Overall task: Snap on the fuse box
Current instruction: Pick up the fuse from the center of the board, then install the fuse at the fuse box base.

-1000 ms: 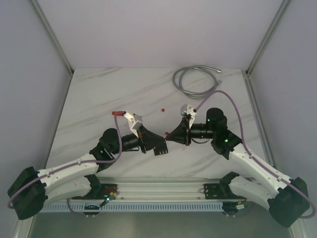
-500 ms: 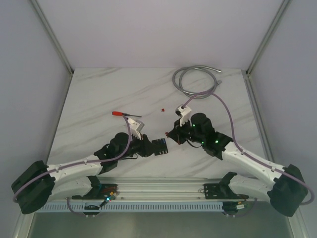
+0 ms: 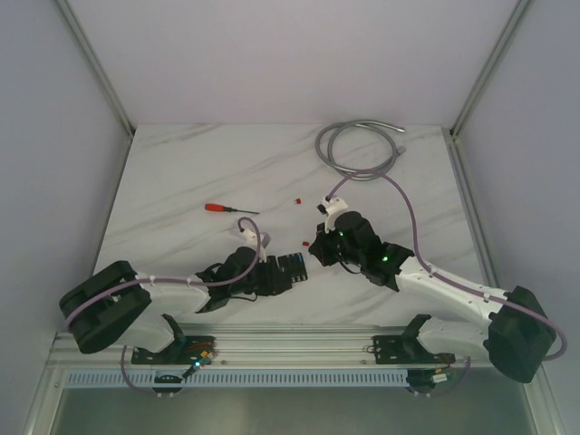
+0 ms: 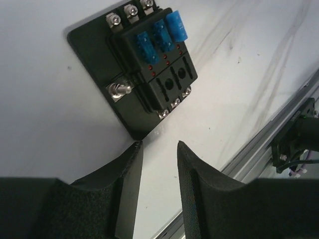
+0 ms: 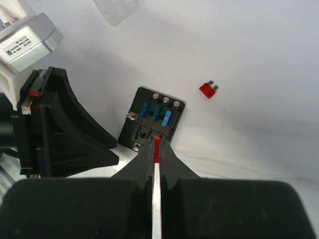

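White marble-pattern table (image 3: pixel 181 172): both arms low at the near middle, a grey coiled hose (image 3: pixel 358 149) at the far right.

Black square plastic fuse box (image 4: pixel 144 64) is lying flat on the table near centre, between the two grippers. Three blue fuses are seated in one row; the slots in the other row are seen empty.

Left gripper (image 4: pixel 159 145): jaws apart, nothing held, tips just off a corner of the box, not touching.

Right gripper (image 5: pixel 157 149): clamped on a small red blade fuse (image 5: pixel 157 142), held just off the far right corner of the box.

Red-handled screwdriver (image 3: pixel 227 208) is lying left of centre, well apart from the box. A loose red fuse (image 3: pixel 295 199) is lying just beyond the box.

Step judged: the red fuse is being brought to an empty slot. Next move: the blades must be lined up with the slot, then pressed straight down until seated. The box is not being steadied, so a slide under an off-axis push is a risk.

Versus one second ago: the left jaws have been opened and the left arm drawn back near-left. The screwdriver, then half hidden by that arm, is fully exposed. The right wrist has been swung in closer to the box. The box sits in about the same spot.
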`<state>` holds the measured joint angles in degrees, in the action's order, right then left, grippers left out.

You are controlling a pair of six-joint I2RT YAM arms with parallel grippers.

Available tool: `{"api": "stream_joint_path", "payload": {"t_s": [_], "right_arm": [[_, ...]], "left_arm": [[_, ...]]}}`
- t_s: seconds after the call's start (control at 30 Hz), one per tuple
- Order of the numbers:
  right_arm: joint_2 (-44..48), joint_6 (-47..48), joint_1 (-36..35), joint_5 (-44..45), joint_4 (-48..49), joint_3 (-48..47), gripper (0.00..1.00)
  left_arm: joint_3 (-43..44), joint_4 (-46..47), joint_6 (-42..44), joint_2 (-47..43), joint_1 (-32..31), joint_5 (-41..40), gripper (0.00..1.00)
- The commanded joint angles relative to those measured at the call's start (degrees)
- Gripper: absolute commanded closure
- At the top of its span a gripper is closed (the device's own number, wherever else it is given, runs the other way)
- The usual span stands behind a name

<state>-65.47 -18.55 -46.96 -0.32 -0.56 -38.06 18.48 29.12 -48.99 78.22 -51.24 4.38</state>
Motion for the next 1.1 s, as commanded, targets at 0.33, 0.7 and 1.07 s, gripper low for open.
{"api": "stream_joint_path", "payload": {"t_s": [0.33, 0.7, 1.07], "right_arm": [[-2.35, -0.27, -3.11, 4.16, -1.37, -1.90, 1.00], [-12.50, 6.64, -8.15, 4.97, -4.05, -6.99, 1.00], [-17.95, 12.30, -9.19, 6.95, -3.82, -10.08, 1.00]], "left_arm": [[5.31, 3.11, -3.16, 8.06, -1.01, -2.83, 0.57], [3.36, -4.24, -2.91, -1.03, -0.83, -11.22, 0.55], [-0.48, -11.07, -6.85, -10.26, 2.59, -16.12, 0.36]]}}
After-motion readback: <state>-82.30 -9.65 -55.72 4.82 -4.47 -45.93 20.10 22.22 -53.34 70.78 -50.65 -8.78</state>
